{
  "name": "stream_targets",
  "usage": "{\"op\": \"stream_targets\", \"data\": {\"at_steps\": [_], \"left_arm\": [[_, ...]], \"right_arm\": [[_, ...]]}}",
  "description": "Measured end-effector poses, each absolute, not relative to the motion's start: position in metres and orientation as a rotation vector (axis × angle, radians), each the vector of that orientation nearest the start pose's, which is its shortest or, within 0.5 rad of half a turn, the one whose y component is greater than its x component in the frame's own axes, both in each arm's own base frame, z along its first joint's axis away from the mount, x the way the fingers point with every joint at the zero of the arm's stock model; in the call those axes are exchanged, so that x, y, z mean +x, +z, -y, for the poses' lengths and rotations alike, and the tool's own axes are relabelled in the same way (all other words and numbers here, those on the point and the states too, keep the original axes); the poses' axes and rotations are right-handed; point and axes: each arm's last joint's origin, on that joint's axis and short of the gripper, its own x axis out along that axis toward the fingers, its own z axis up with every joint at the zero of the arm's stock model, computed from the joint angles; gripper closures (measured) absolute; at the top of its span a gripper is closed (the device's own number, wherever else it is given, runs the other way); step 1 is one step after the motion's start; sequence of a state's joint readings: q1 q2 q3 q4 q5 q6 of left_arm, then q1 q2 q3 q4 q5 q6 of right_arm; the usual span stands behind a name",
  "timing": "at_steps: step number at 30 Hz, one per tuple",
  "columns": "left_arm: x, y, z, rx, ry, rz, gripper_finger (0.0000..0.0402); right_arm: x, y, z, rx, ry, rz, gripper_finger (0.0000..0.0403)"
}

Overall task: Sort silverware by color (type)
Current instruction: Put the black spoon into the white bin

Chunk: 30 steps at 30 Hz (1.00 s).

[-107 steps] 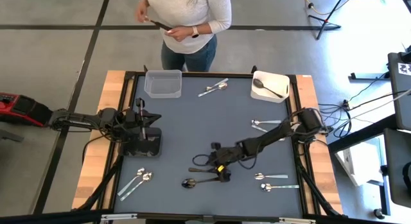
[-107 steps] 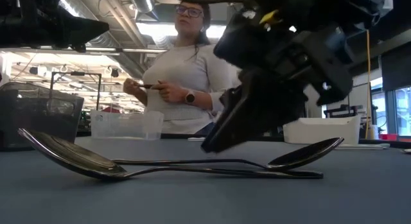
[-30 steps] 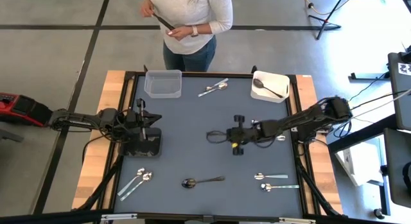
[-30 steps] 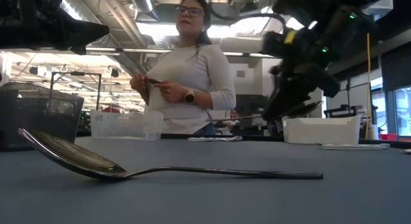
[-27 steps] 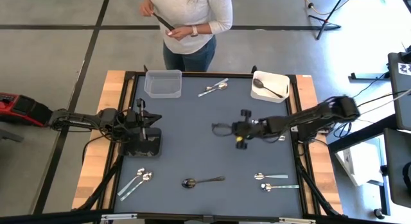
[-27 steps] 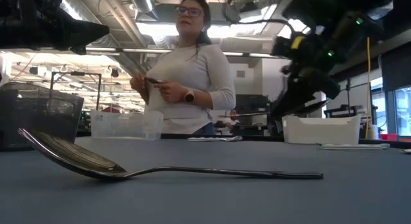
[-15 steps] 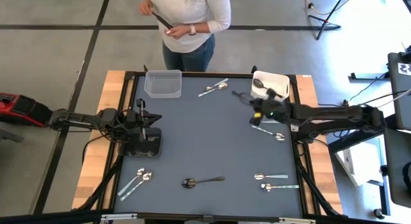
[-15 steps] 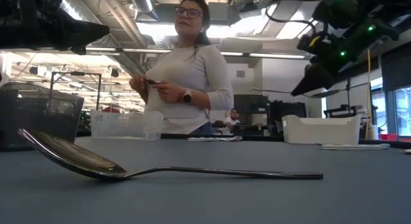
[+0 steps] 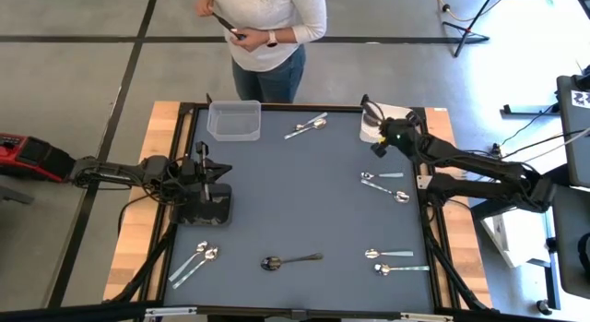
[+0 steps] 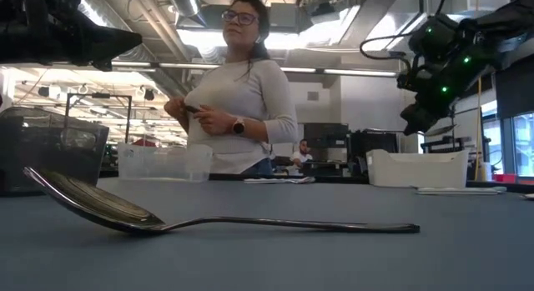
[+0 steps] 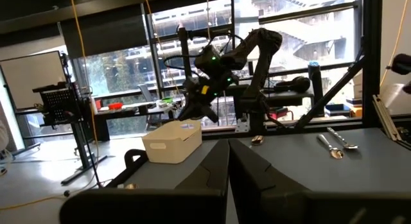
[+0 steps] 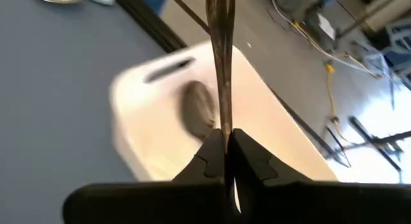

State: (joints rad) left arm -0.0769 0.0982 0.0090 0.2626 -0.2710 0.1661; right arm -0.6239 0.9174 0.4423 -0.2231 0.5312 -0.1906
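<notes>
Right gripper (image 12: 225, 147) clamped on thin dark metal utensil handle (image 12: 220, 57), poised above white rectangular plastic bin (image 12: 270, 121) at table's far right corner. Centre over bin interior beside dark spoon (image 12: 199, 108) already inside; lower before releasing. Left gripper (image 11: 228, 166) closed, empty, parked at table's left.

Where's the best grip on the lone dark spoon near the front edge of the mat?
Probably mid-handle, coming straight down with the jaws across its width. The dark spoon lies flat on the mat, bowl toward the left arm's side, handle toward the right. The low view shows the handle thin and nearly flush with the surface, the bowl broad and tilted, so likelier to slip.
</notes>
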Motion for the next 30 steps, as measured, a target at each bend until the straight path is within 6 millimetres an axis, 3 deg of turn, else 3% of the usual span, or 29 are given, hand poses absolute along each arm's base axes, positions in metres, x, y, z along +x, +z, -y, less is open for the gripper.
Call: {"op": "stream_targets", "data": {"at_steps": [11, 19, 25, 30], "left_arm": [[0.101, 0.184, 0.0, 0.133, 0.207, 0.154, 0.0397], [0.101, 0.184, 0.0, 0.133, 0.207, 0.155, 0.0397], [0.101, 0.184, 0.0, 0.133, 0.207, 0.154, 0.0397], [0.101, 0.184, 0.0, 0.133, 0.207, 0.154, 0.0397]], "right_arm": [[0.12, 0.177, 0.15, -0.018, -1.126, -0.924, 0.0398], [0.123, 0.166, 0.16, 0.005, -1.122, -0.95, 0.0395], [0.123, 0.163, 0.161, 0.003, -1.115, -0.973, 0.034], [0.13, 0.172, 0.163, -0.041, -1.129, -0.961, 0.0288]]}}
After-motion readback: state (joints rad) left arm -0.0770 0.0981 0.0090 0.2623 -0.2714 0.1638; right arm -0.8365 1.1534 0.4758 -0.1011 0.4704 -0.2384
